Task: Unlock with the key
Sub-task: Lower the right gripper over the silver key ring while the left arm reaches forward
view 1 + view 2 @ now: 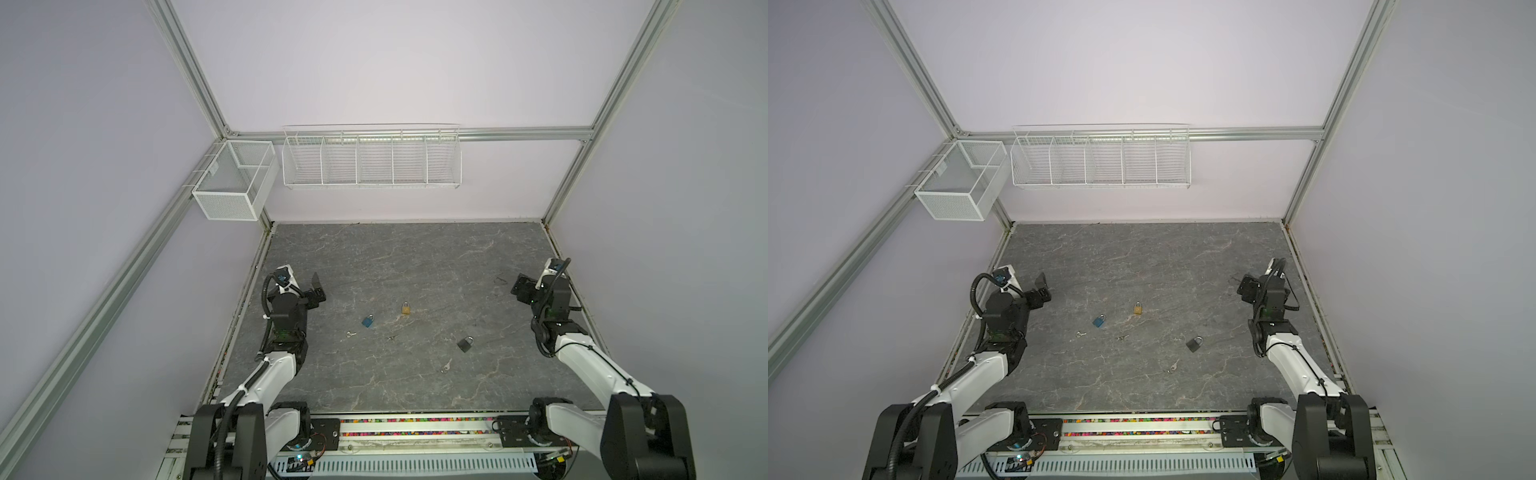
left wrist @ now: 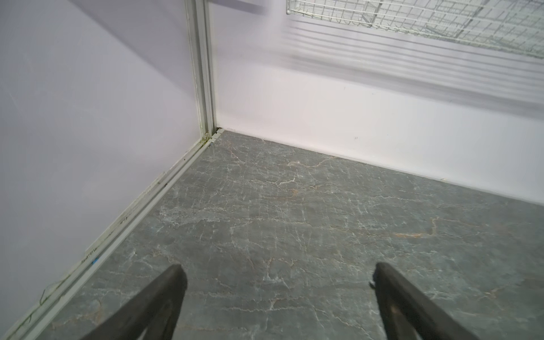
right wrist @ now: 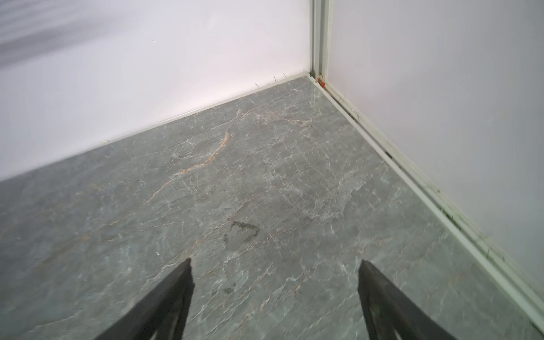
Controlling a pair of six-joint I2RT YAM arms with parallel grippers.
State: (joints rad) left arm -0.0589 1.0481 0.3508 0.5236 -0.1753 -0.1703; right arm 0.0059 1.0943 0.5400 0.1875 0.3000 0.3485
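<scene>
Silver key loose toward tabletop's near edge | black padlock, blue padlock, brass padlock mid-tabletop, keyless | left gripper and right gripper near side edges, spread wide, empty | we judge nothing begun: picking, inserting, turning remain.

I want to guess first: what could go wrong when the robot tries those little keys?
A blue padlock, a gold padlock and a black padlock lie among loose keys, so it may pick a key that does not fit. The keys look small and flat on the table; the open left gripper or right gripper might push one away.
</scene>
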